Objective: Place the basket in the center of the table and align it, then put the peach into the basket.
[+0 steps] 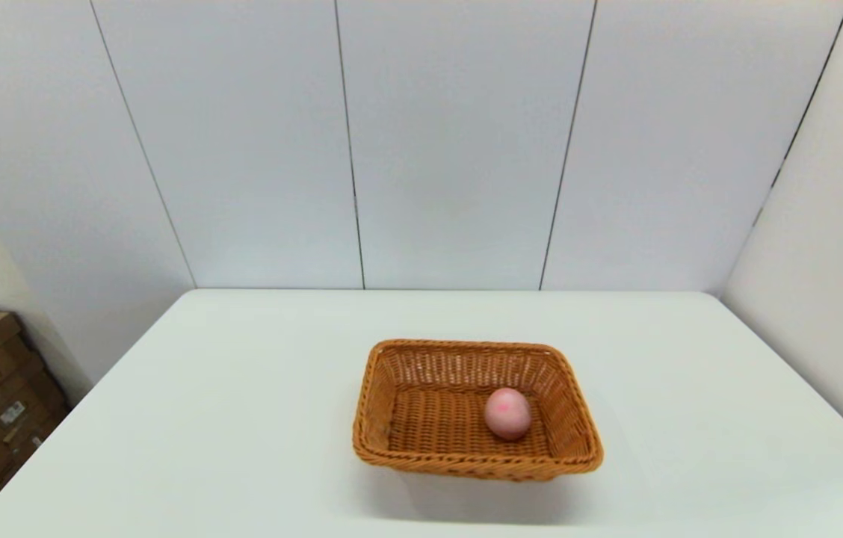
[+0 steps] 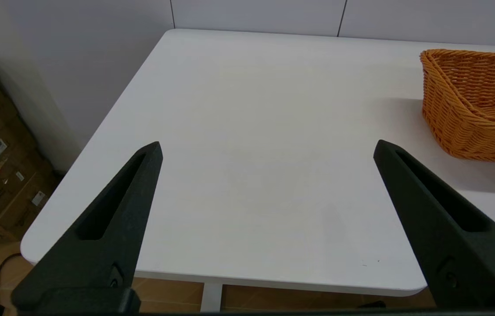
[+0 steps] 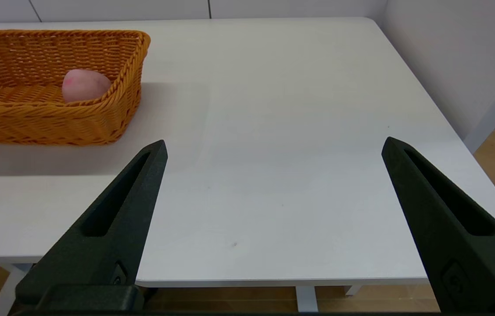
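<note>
Woven basket (image 1: pixel 421 418), matte egg-shaped peach (image 1: pixel 507 412) inside

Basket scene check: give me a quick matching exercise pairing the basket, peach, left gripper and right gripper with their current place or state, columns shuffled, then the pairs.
Column one:
1. basket
2. peach
3. left gripper
4. right gripper

Column two:
A. lies inside the wicker, toward the robot's right
B. open and empty, off the table's near edge, basket to its right
C. sits near the table's middle
D. open and empty, off the near edge, basket to its left

Pairs: 1-C, 2-A, 3-B, 4-D
</note>
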{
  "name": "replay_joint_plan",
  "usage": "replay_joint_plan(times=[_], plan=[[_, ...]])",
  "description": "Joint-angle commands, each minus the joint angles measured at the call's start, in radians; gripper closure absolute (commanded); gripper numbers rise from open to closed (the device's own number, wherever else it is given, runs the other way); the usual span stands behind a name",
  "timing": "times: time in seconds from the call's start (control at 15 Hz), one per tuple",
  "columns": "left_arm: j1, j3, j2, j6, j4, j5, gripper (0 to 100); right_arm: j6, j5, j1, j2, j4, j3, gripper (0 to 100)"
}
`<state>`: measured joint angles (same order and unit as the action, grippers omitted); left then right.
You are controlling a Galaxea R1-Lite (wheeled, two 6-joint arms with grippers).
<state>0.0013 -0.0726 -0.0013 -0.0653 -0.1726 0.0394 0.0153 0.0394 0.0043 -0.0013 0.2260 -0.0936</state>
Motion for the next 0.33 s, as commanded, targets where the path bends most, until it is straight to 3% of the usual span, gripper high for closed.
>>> replay_joint_plan(times=[0.07, 0.33], plan=[[0.0, 0.0, 0.0, -0.001, -0.001, 0.001, 0, 0.0, -0.001, 0.0, 0.0, 0.0, 0.0, 0], [0.0, 0.0, 0.0, -0.001, -0.001, 0.001, 0, 0.0, -0.001, 0.0, 0.0, 0.0, 0.0, 0]])
